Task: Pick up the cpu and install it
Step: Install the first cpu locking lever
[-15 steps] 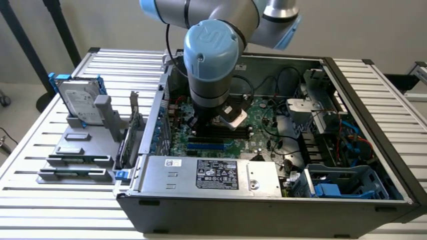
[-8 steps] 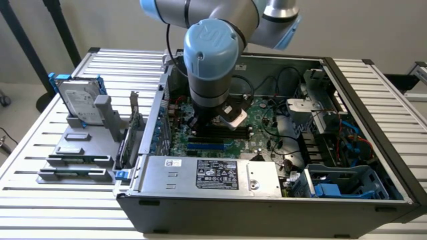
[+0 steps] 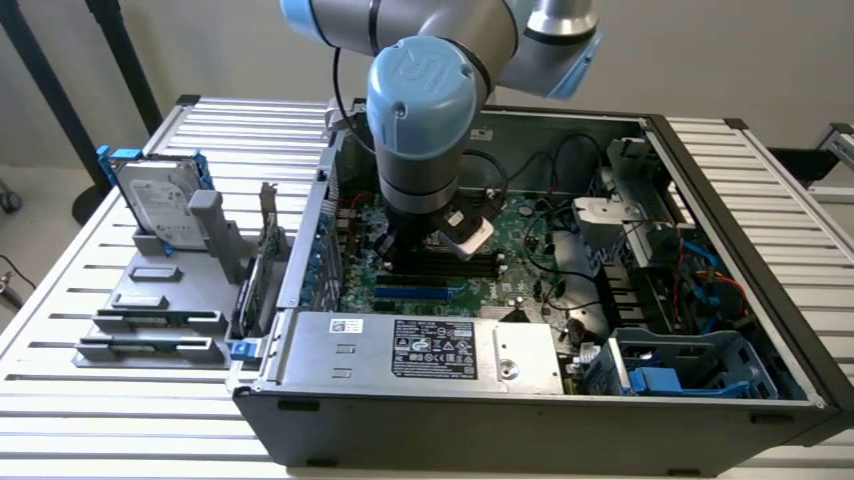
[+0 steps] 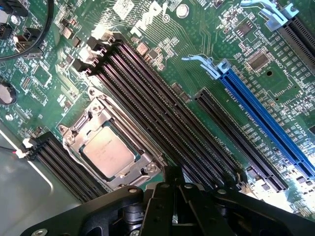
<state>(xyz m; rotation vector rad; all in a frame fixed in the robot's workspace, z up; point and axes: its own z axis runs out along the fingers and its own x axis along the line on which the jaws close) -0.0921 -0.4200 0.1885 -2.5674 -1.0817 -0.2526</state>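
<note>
On the green Dell-marked motherboard [image 4: 206, 64], the cpu [image 4: 108, 150] (socketed), tool [image 4: 173, 196] closed.

Open-topped computer case [image 3: 534, 400]: access to the motherboard [image 4: 206, 54] from above. Beside the cpu socket [image 4: 110, 147], black memory slots [image 4: 162, 118]; power supply [image 3: 414, 350], cables [image 3: 561, 260] and drive cage [image 3: 694, 365] crowd the board's edges.

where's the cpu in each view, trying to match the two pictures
Exterior view: I cannot make out the cpu; the arm stands over the middle of the motherboard inside the open computer case.
Wrist view: the cpu lies flat in its metal socket frame, beside the black memory slots, close to the shut gripper.
Shared landmark: the blue expansion slot on the green board.
</note>
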